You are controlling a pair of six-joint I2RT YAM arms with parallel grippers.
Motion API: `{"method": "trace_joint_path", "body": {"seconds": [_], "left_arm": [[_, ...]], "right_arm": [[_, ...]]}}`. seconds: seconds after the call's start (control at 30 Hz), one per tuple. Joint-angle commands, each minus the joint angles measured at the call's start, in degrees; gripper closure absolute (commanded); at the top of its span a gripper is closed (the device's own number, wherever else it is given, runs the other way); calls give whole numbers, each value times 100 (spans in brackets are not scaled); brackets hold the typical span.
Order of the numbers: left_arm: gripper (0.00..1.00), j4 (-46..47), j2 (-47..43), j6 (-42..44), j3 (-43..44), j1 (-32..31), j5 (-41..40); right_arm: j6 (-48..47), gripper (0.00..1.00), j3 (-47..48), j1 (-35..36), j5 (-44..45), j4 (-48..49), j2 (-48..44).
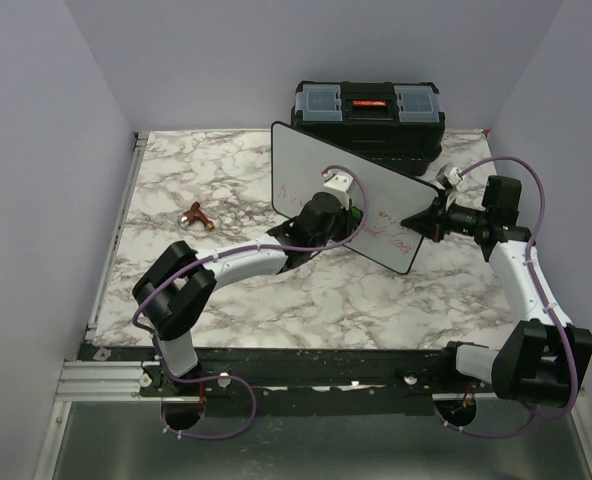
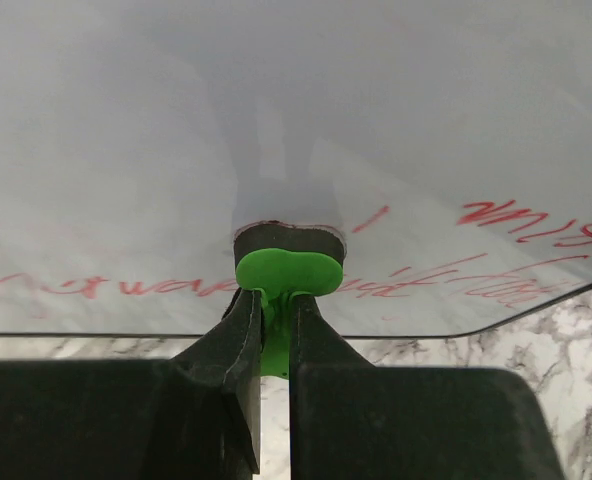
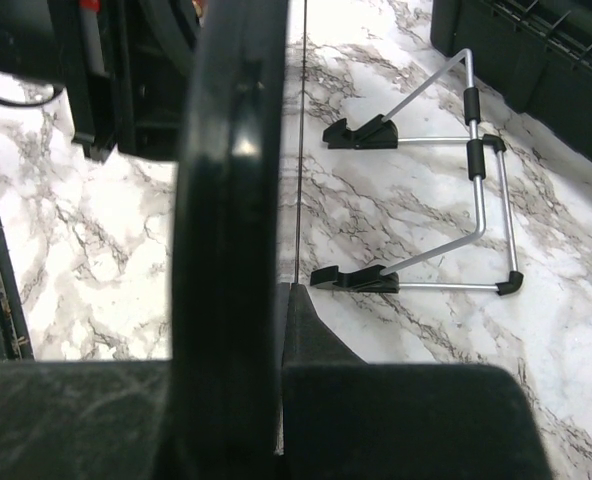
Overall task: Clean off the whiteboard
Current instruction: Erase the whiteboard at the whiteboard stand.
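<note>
Top external view: the whiteboard (image 1: 311,165) stands tilted at mid-table, just in front of the black toolbox (image 1: 368,108), with a wire stand (image 3: 479,200) behind it and red handwriting along its lower part. The left gripper (image 2: 274,318) has its fingers pinched tight on the green handle of an eraser (image 2: 286,272), whose dark pad presses against the board face. The right gripper (image 1: 421,221) is clamped on the board's right edge.

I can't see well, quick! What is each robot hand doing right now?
Left gripper: shut on the green eraser, pressed against the whiteboard.
Right gripper: shut on the whiteboard's edge.
</note>
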Motion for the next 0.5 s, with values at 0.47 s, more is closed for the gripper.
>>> {"method": "trace_joint_path", "body": {"seconds": [0.47], "left_arm": [[100, 233, 130, -71, 630, -386, 23]], "right_arm": [[146, 99, 10, 217, -1016, -688, -27]]}}
